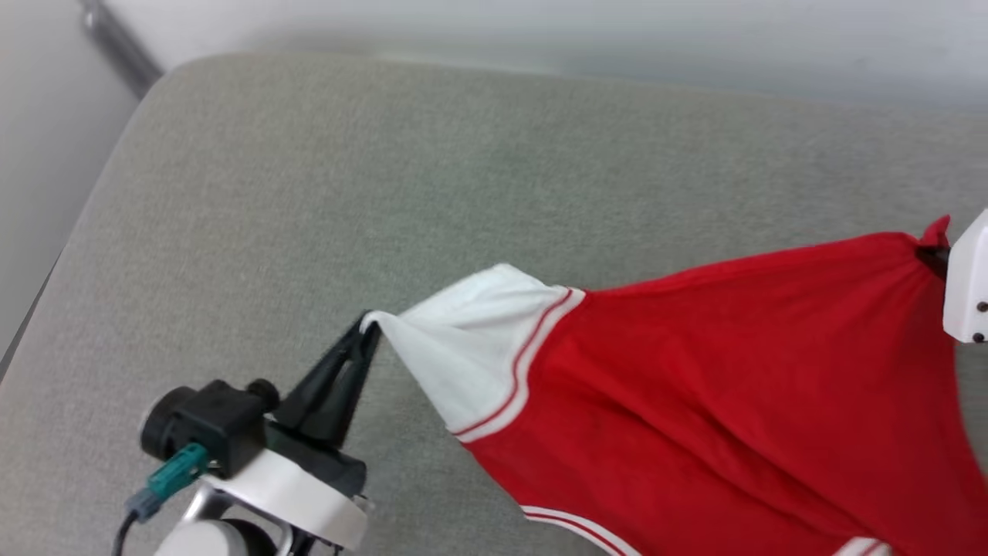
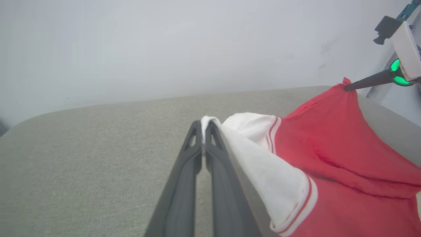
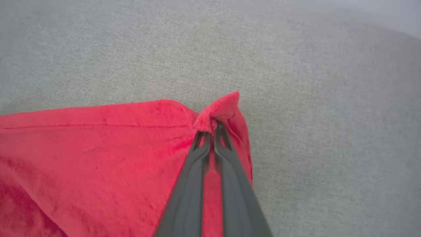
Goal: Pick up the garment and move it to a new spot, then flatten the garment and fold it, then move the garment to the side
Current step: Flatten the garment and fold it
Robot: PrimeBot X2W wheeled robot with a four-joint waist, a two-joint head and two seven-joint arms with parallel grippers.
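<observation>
I have the garment (image 1: pixel 695 371) strung between my two hands over the right part of the grey-green padded tabletop (image 1: pixel 386 170). My left hand (image 1: pixel 367 324) is clamped on the very tip of the white sleeve (image 1: pixel 471 347). Its fingers are pressed together with a fold of white cloth pinched at their ends, and the sleeve is drawn out to a point from there. My right hand (image 3: pixel 212 126) is clenched too, gripping a small bunched corner of the red body beside a stitched edge, with a little peak of red fabric poking up past the fingertips. Between the two grips the upper edge of the red cloth runs fairly taut. Below it the fabric sags in soft folds toward the lower right of the head view and passes out of frame. Red-and-white stripe trim (image 1: pixel 525 363) marks where the sleeve joins the body, and another strip of it shows near the bottom edge. I cannot tell whether the lower part of the garment rests on the tabletop or hangs just above it — the held corners are plainly lifted. A pale wall (image 2: pixel 164 42) stands behind the far edge of the tabletop.
</observation>
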